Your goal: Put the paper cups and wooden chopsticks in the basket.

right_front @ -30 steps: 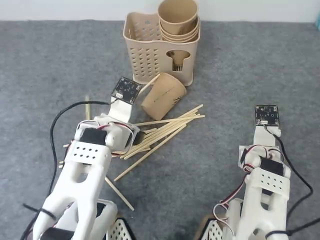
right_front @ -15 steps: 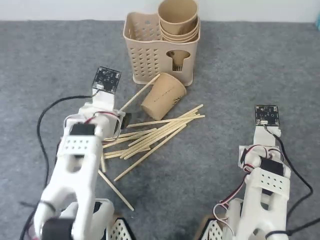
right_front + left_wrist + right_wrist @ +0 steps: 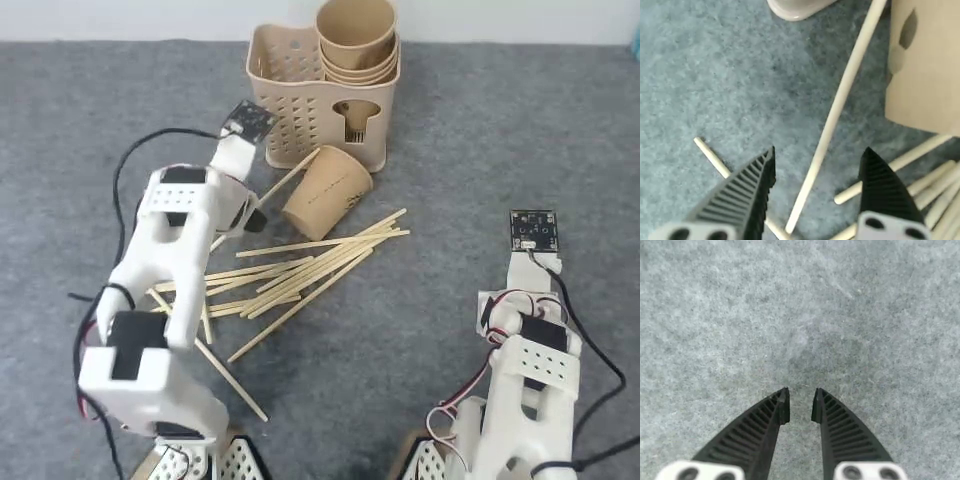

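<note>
The beige basket (image 3: 300, 110) stands at the back with stacked paper cups (image 3: 357, 40) in one compartment. Another paper cup (image 3: 325, 192) lies on its side in front of it. Several wooden chopsticks (image 3: 310, 265) are scattered on the grey mat. My left gripper (image 3: 252, 215) is just left of the lying cup. It is open (image 3: 819, 152), low over the mat, with one chopstick (image 3: 840, 105) running between its fingers untouched and the cup (image 3: 925, 65) to one side. My right gripper (image 3: 800, 397) hovers over bare mat, its fingers almost together, holding nothing.
The right arm (image 3: 530, 340) sits at the front right, away from the objects. A few chopsticks (image 3: 215, 355) lie beside the left arm's base. Open mat stretches between the pile and the right arm.
The left arm swung off the chopstick pile to the left, then forward toward the basket, ending beside the lying cup. The right arm has not moved.
</note>
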You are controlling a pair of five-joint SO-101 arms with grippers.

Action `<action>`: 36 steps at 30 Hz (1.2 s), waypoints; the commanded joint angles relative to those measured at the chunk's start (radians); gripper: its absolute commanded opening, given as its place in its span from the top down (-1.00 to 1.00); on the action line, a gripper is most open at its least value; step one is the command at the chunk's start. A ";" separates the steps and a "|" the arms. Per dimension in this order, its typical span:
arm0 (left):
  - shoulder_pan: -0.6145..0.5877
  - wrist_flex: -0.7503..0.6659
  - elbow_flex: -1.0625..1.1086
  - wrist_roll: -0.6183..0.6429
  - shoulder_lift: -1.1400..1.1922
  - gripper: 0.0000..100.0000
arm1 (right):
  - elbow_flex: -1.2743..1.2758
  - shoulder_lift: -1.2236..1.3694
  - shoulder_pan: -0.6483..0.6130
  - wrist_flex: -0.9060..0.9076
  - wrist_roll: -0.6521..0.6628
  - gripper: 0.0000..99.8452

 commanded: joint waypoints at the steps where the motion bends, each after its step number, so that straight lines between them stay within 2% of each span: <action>1: 0.011 0.020 -0.068 -0.055 -0.003 0.54 | -0.002 -0.021 -0.001 -0.016 0.020 0.81; 6: 0.064 0.018 -0.065 -0.064 0.009 0.73 | -0.002 -0.021 -0.004 -0.016 0.020 0.81; 13: 0.091 -0.052 -0.062 -0.064 0.078 0.74 | -0.002 -0.021 -0.002 -0.016 0.020 0.81; 19: 0.095 -0.054 -0.064 -0.064 0.098 0.75 | -0.002 -0.021 -0.002 -0.016 0.020 0.81; 24: 0.095 -0.048 -0.081 -0.064 0.097 0.98 | -0.002 -0.021 -0.001 -0.016 0.020 0.81; 36: 0.117 -0.003 -0.090 -0.066 0.104 0.97 | 0.000 -0.021 -0.004 -0.016 0.020 0.81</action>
